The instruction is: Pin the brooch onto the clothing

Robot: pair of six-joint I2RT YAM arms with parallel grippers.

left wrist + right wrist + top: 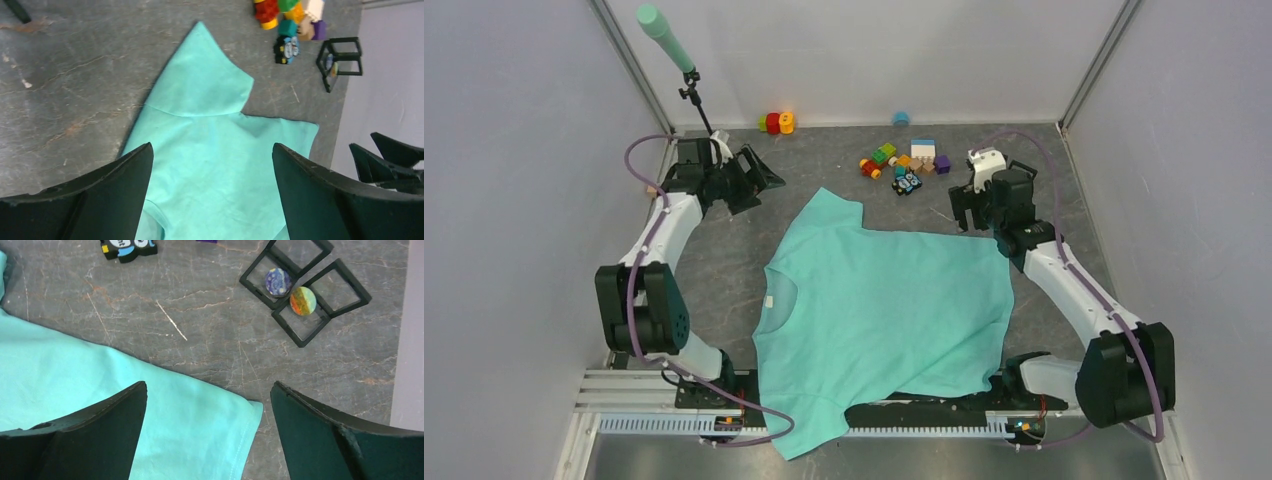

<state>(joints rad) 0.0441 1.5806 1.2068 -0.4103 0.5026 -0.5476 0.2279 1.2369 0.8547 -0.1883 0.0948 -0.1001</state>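
The mint-green T-shirt (pixel 884 310) lies flat in the middle of the table, one sleeve pointing to the back. It also shows in the left wrist view (pixel 210 165) and the right wrist view (pixel 100 390). Two round brooches, a dark blue one (pixel 278 281) and an orange-green one (pixel 302 300), sit in an open black frame case (pixel 320 310) on the bare table beyond the shirt's corner. My left gripper (pixel 759 175) (pixel 212 146) is open and empty, above the table left of the back sleeve. My right gripper (pixel 969 215) (pixel 209 383) is open and empty over the shirt's back right corner.
A pile of coloured toy blocks (pixel 904 165) lies at the back, with a small black toy car (pixel 127 247) near the brooch case. A red and yellow toy (pixel 774 122) and a small blue object (pixel 901 117) sit by the back wall. A teal-tipped pole (pixel 664 30) stands back left.
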